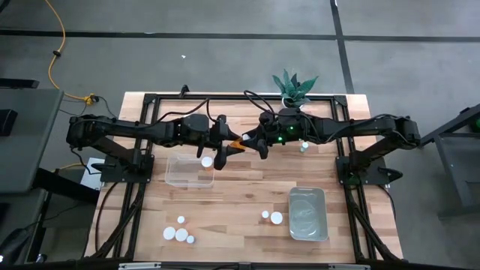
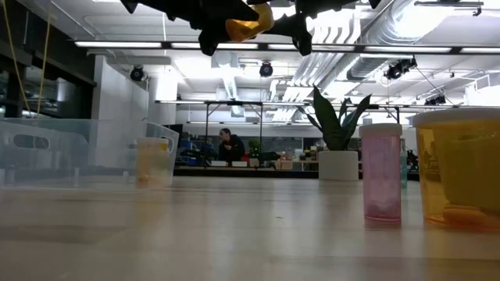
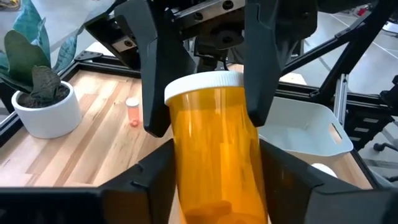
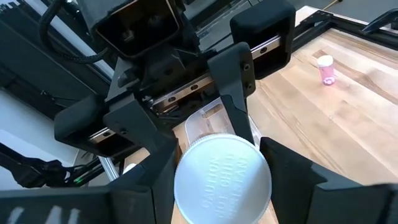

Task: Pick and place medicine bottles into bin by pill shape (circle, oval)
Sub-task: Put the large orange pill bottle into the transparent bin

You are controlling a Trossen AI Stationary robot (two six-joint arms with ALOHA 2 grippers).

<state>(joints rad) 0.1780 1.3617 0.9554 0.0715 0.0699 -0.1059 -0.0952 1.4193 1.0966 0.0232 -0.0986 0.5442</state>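
Observation:
An orange medicine bottle (image 1: pixel 237 142) with a white cap is high above the middle of the table, between my two grippers. My left gripper (image 1: pixel 226 144) comes at it from the table's left and is shut on it. My right gripper (image 1: pixel 252 142) comes from the right and is shut on its cap end. The low view shows the bottle (image 2: pixel 248 22) well above the table. Several more bottles (image 1: pixel 180 232) stand on their bases near the front edge. One bottle (image 1: pixel 206 161) stands inside the clear left bin (image 1: pixel 174 178). My left gripper (image 3: pixel 217 171) pinches the bottle's orange body (image 3: pixel 186 168) between its two fingers, coming roughly level from the table's left. The bottle lies along the fingers, cap end away from the wrist, clear of the table. My right gripper (image 4: pixel 219 186) has its two fingers on opposite sides of the white cap (image 4: pixel 222 177), coming roughly level from the table's right. The cap's top faces its wrist. In the left wrist view its fingers (image 3: pixel 261 62) flank the cap's rim (image 3: pixel 236 81).
A second clear bin (image 1: pixel 294 225) stands at the front right, with two bottles (image 1: pixel 271 217) just left of it. A small pink bottle (image 1: pixel 304 147) and a potted plant (image 1: pixel 294 88) stand at the far right. Close to the low camera stand a pink bottle (image 2: pixel 382 173) and an orange bottle (image 2: pixel 461 168).

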